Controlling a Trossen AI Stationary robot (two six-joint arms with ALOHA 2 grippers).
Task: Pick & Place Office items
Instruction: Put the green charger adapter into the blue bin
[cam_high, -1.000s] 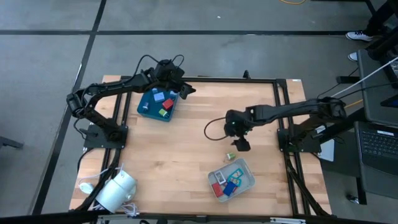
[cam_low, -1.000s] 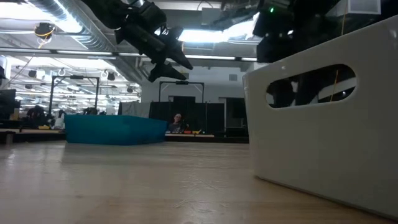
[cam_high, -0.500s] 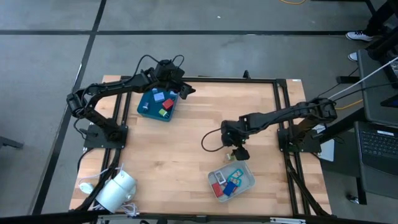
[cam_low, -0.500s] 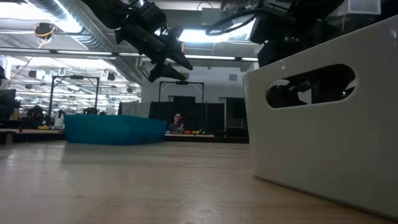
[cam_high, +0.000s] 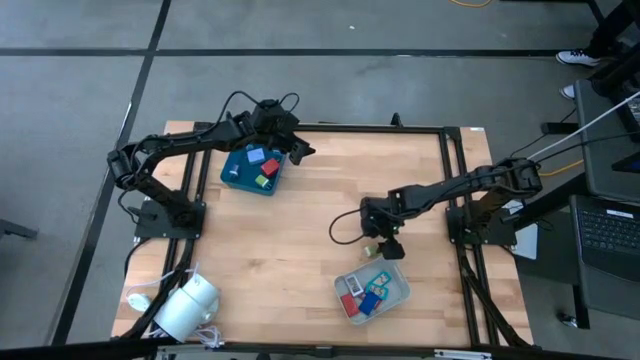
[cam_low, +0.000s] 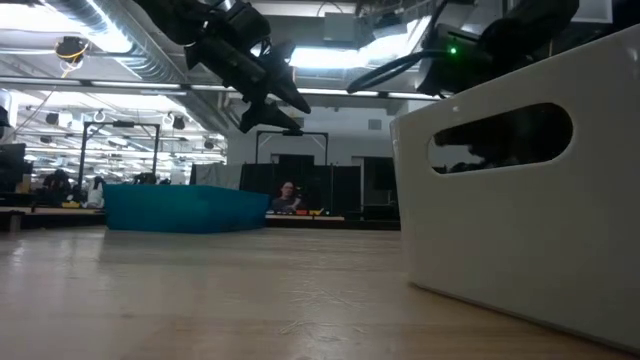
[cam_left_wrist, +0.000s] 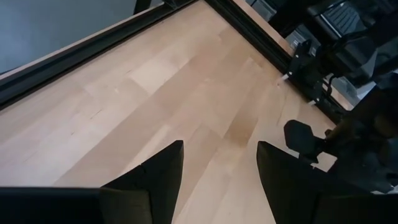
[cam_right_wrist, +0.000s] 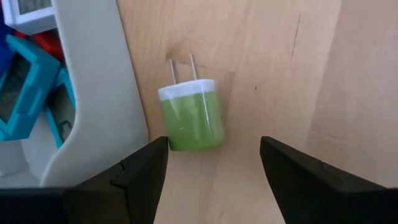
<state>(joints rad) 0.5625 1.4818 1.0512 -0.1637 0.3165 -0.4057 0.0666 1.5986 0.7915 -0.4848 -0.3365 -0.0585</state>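
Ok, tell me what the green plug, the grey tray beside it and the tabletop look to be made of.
Green plug: glossy plastic with a white cap, going by its sheen; two thin prongs, probably metal.
Grey tray: smooth matte plastic, likely moulded, given its rounded rim.
Tabletop: pale wood planks, with visible grain and seams.

Green plug-like office item (cam_right_wrist: 191, 117) flat on the wood, prongs outward, just beside the pale tray (cam_right_wrist: 99, 93).

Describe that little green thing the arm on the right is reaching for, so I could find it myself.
Start at the pale grey tray near the table's front right. Just outside its wall, on bare wood, lies a green plug between the right gripper's open fingers. Unlike the tray's items, it has a white cap with two metal prongs.
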